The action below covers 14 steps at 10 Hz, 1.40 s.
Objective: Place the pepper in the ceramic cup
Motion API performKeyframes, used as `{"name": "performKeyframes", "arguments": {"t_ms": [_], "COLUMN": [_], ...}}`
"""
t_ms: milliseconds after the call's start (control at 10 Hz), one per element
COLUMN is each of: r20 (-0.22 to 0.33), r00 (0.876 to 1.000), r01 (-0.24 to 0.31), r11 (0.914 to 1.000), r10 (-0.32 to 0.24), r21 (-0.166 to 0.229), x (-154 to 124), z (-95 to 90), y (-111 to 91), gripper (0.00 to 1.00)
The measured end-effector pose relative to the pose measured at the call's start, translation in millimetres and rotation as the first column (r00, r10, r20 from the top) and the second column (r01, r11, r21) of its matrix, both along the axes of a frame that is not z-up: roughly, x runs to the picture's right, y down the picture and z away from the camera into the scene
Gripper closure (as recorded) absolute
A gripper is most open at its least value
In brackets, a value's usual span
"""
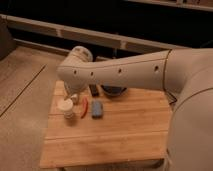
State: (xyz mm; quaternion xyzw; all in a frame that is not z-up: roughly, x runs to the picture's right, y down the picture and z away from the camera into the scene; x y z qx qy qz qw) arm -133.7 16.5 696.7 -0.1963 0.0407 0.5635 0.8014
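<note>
While arm [120,70] overhangs bowl [116,92], gripper [74,98] by ceramic cup [65,107], pepper [85,107] beside block [97,109].

We read this as a robot test space, a lab or workroom rather than a home. A small wooden table [120,135] of plain planks stands on a speckled grey-beige floor [25,90] that spreads out left of the table. Behind the table runs a dark wall [125,17] with a pale horizontal rail [75,34] along it. Over the table reaches a large white robot arm [120,72], its gripper [74,98] high above the table's left end, mostly hidden by the arm.
</note>
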Motion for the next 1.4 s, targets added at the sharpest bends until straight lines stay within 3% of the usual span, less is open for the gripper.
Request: {"name": "performKeyframes", "arguments": {"t_ms": [100, 300, 500, 800, 1200, 1400], "r20": [-0.065, -0.1, -0.092, -0.009, 0.001, -0.038], "r00": [0.998, 0.995, 0.994, 0.996, 0.996, 0.998], "r01": [-0.009, -0.035, -0.062, -0.09, -0.089, -0.052], "r11": [1.0, 0.9987, 0.9907, 0.9796, 0.9784, 0.9765], "r10": [0.009, 0.032, 0.05, 0.09, 0.091, 0.045], "r21": [0.001, -0.037, -0.121, -0.18, -0.187, -0.209], "x": [15, 23, 18, -8, -11, -7], "z": [16.0, 39.8, 77.3, 121.8, 127.4, 135.4], "y": [-10, -12, -2, -3, -2, 15], "gripper": [0.35, 0.35, 0.35, 0.35, 0.35, 0.35]}}
